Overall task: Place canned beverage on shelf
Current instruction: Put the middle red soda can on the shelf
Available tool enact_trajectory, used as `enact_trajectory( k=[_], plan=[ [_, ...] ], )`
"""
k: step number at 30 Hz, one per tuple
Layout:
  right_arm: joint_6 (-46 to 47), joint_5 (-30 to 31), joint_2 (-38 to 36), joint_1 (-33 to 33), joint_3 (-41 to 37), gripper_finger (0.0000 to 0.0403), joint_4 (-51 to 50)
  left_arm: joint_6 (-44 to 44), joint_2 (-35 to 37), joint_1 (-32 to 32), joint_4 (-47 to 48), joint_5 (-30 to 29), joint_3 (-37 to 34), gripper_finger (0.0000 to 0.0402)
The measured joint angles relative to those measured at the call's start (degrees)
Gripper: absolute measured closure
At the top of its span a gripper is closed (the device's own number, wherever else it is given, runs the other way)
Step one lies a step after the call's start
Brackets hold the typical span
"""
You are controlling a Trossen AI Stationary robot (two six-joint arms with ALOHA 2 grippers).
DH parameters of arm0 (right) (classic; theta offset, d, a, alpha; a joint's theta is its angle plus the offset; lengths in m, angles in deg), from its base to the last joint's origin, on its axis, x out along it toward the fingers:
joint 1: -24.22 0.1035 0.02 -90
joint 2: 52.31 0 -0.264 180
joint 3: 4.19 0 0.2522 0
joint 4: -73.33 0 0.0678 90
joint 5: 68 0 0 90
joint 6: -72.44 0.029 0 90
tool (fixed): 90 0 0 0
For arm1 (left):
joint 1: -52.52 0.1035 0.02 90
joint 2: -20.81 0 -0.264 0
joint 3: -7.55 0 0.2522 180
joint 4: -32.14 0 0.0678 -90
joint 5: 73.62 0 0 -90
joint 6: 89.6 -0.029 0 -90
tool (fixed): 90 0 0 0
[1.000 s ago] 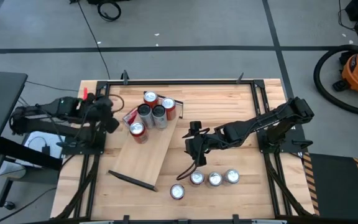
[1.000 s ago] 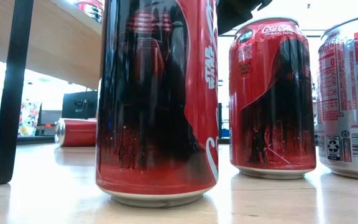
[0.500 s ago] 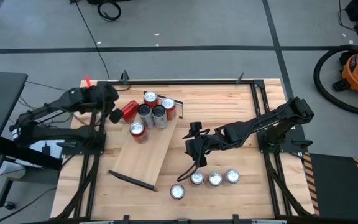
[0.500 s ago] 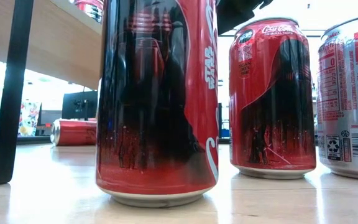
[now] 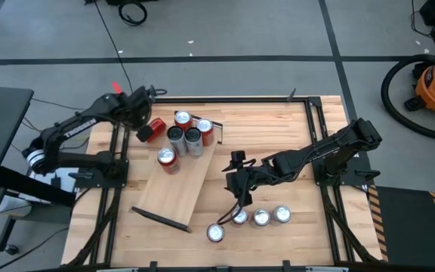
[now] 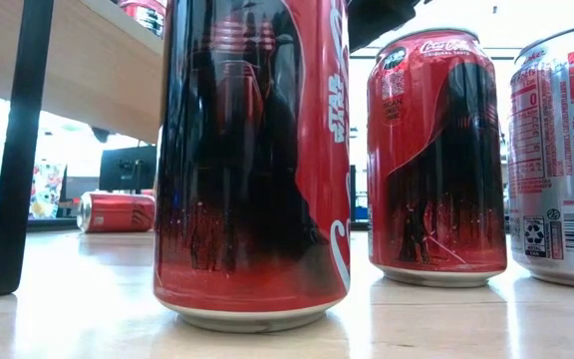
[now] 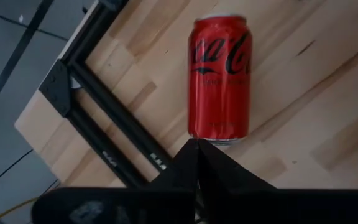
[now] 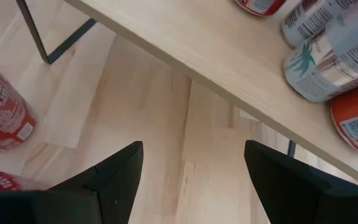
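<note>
Table (image 5: 278,121): we see a wooden top in a black frame; it carries everything else, so both arms can reach the cans from their own sides.
Shelf (image 5: 180,185): the pale plank lies slanted across the left half of the table, with a dark bar at each short end. It stands raised on these bars, so the right wrist view looks under its edge.
Left arm: it reaches to the far left corner of the table. The left gripper (image 5: 137,121) has its fingers pressed together and holds nothing; its tip is still well above the table, short of the fallen can.
Right arm: it stretches toward the middle, and the right gripper (image 5: 236,180) hangs with fingers apart and empty, above the row of cans, which we judge is the next supply.
Cans on the shelf (image 5: 183,136): five stand upright in a cluster at its far end, already placed.
Cans waiting (image 5: 260,217): four stand upright on the table near the front edge, not yet shelved.
Fallen can (image 5: 150,130): a red can lies on its side on the table, beside the shelf's far end, not on it. We think it must be stood up first.
</note>
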Motion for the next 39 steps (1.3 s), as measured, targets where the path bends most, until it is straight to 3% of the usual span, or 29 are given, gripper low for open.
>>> enact_trajectory(
  k=[5,8,11,18,22,29,39],
  plan=[
    [-0.14,0.01,0.00,-0.02,0.00,0.0112,2.08,-3.09,-3.08,2.46,-0.40,-1.39,0.00,0.0385],
    [-0.63,0.01,0.00,0.00,0.00,0.0112,3.51,-3.21,-5.05,3.68,-1.04,-1.46,-0.37,0.0359],
    [-0.94,0.00,0.00,0.00,0.00,0.0112,4.19,-4.47,-5.67,4.81,-3.87,-0.31,-3.01,0.0307],
    [-1.88,0.01,0.00,0.00,0.00,0.0112,5.68,-5.86,-5.50,6.22,-10.58,0.64,-7.39,0.0145],
    [-1.92,0.01,0.00,0.00,0.00,0.0112,6.07,-5.89,-5.46,6.17,-11.02,7.86,-7.39,0.0086],
    [-1.98,0.01,0.00,0.00,0.00,0.0112,7.08,-6.08,-5.54,5.99,-14.91,11.93,-11.83,0.0063],
    [-2.39,0.01,0.02,0.00,0.00,0.0112,7.91,-5.85,-5.54,6.53,-16.51,9.08,-12.83,0.0063]
  ],
)
